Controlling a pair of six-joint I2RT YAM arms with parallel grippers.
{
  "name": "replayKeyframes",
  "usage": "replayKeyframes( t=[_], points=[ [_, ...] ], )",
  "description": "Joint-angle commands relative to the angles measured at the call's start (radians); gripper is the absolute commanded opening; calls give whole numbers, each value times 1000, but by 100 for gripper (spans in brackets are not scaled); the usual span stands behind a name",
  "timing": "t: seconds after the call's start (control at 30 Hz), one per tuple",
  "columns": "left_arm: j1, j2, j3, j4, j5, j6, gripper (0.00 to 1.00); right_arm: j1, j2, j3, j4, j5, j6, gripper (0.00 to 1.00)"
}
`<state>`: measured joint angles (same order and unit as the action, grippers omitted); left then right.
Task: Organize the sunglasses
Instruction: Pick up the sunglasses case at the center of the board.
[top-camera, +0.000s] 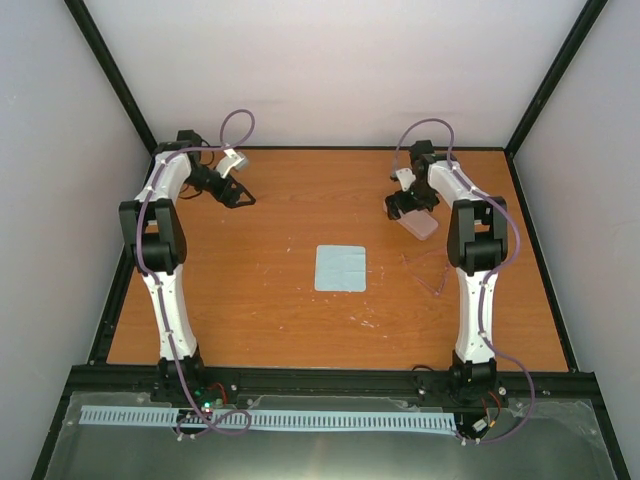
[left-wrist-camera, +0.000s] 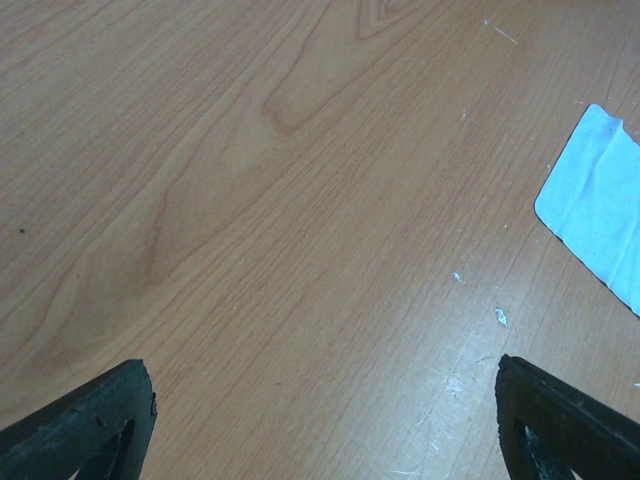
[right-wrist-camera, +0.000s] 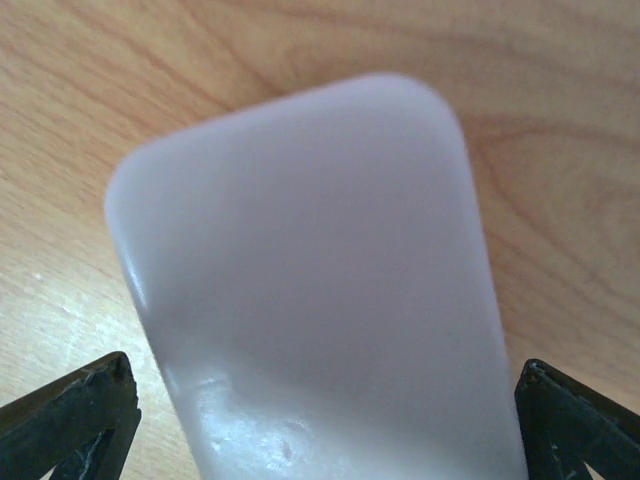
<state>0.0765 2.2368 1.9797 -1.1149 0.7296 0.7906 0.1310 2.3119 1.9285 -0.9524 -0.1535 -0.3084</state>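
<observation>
Sunglasses (top-camera: 428, 278) lay faint on table (top-camera: 250, 310), right of centre. Blue cloth (top-camera: 340, 268) lay flat mid-table. Farther back, my right pincer (top-camera: 405, 208) hung wide open, fingers either side of pink case (top-camera: 423, 226). My left pincer (top-camera: 238, 197) gaped empty near far-left corner.

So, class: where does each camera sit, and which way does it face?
Top external: high behind the bases, looking down on the table; both arms, left gripper, right gripper show.
Left wrist: faces down at wood and blue cloth; own open fingers.
Right wrist: close over the pink case; own open fingers.
Shared: top and left wrist both see that cloth.
</observation>
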Motion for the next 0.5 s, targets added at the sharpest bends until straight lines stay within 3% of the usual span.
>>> replayKeyframes(
  t=[0.0, 0.17, 0.3, 0.4, 0.47],
  points=[
    [2, 14, 14, 7, 41, -10, 92, -12, -41, -45, -50, -11, 4, 100],
    [2, 17, 18, 14, 51, -14, 92, -20, -43, -43, -53, -10, 7, 81],
    [2, 16, 24, 18, 56, -20, 92, -22, -53, -30, -64, -32, 12, 78],
    [2, 17, 23, 23, 69, -30, 92, -24, -55, -32, -79, -59, 12, 65],
    [0, 15, 26, 27, 83, -41, 91, -24, -59, -35, -89, -87, 18, 62]
  ],
)
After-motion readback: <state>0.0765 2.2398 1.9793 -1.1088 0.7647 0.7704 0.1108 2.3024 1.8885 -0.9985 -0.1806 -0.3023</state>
